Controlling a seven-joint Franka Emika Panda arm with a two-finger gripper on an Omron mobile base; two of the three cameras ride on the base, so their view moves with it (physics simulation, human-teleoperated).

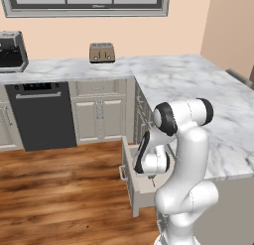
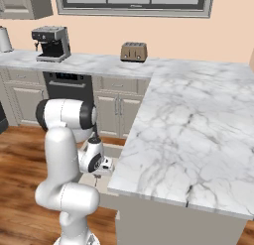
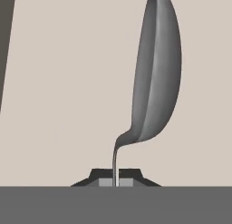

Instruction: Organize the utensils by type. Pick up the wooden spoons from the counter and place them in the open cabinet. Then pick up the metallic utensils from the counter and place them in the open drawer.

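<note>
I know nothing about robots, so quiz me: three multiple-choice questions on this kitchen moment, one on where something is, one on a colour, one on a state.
1. Where is the gripper?
A. over the toaster
B. over the open drawer
C. at the window

2. What colour is the spoon in the hand view?
A. silver-grey
B. orange-brown
C. red

3. How is the gripper?
A. wide open, holding nothing
B. shut on the spoon's thin handle
C. shut on the drawer's handle

Answers:
1 B: in the left base view the hand hangs above the open drawer pulled out below the counter; the toaster stands far back.
2 A: its bowl is plain grey against the pale drawer interior.
3 B: the handle runs down between the dark fingertips.
</note>
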